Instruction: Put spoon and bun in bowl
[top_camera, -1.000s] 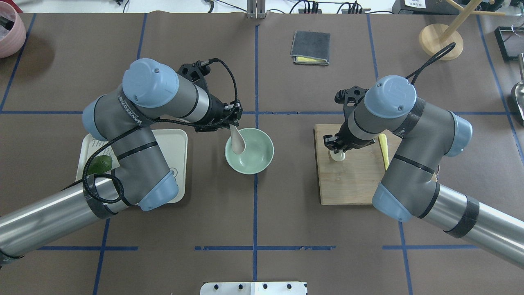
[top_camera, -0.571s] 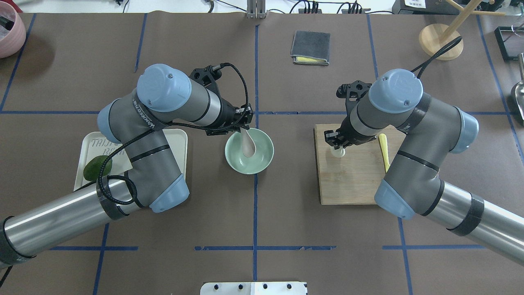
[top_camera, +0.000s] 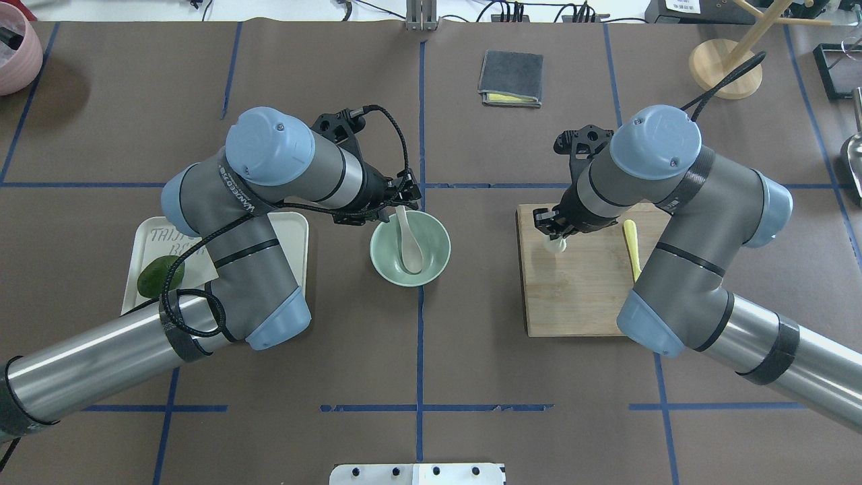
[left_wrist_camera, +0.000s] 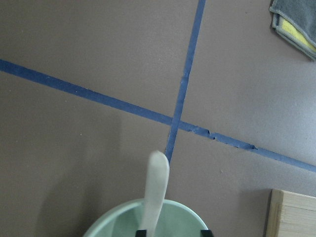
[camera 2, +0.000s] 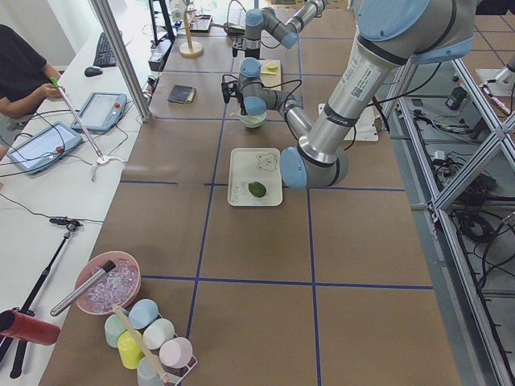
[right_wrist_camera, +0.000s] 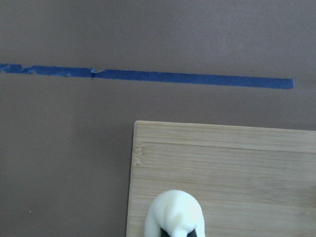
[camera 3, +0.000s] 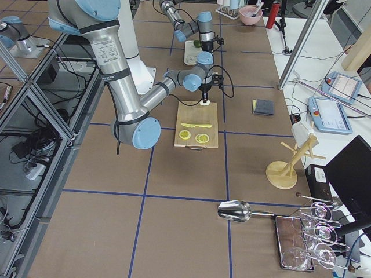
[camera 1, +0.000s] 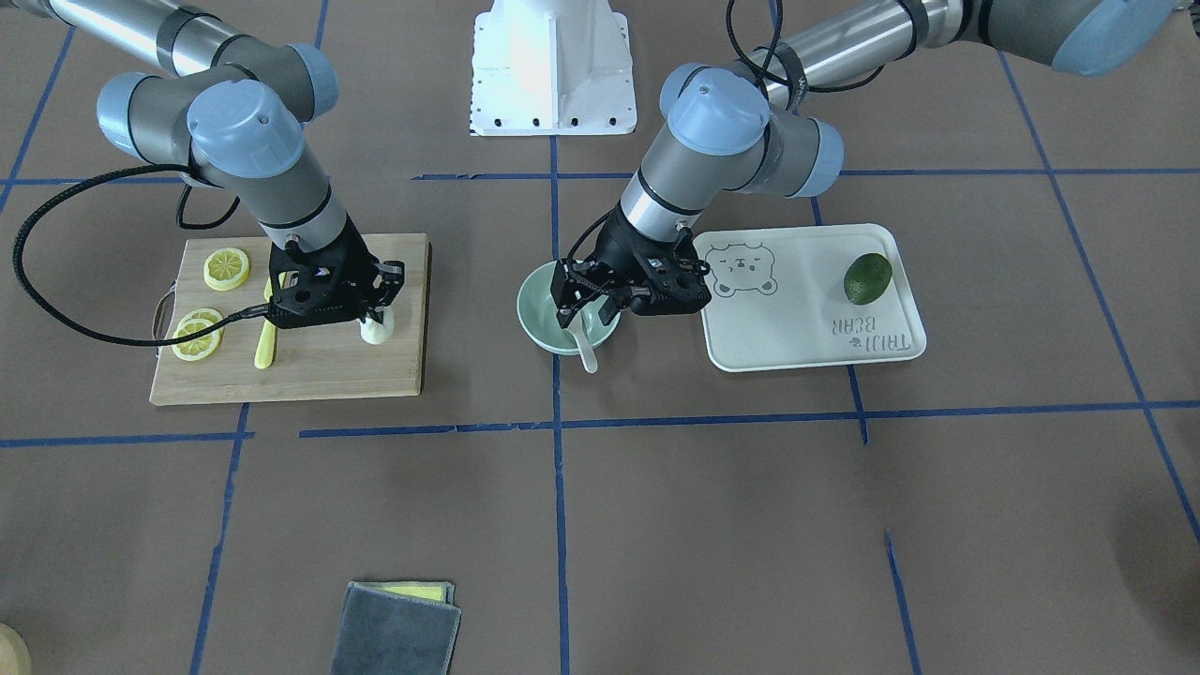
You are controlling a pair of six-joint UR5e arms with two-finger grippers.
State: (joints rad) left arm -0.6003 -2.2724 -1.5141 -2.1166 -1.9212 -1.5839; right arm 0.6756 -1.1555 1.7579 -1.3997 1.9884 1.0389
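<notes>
The left arm folds over the white tray, its wrist tipped down at the far rim of the bowl. The left tool stands with its fingers apart and grips nothing. The spoon lies loose between them, scoop down in the bowl beneath the tool, handle leaning on the rim and poking past it.

The right arm angles down over the cutting board. The right tool has its fingers pressed onto the bun directly under it, near the board's corner; whether the bun is off the wood I cannot tell.

A yellow knife and lemon slices lie on the side of this tool away from the bowl. A strip of brown bench separates the bowl from the board's edge.
</notes>
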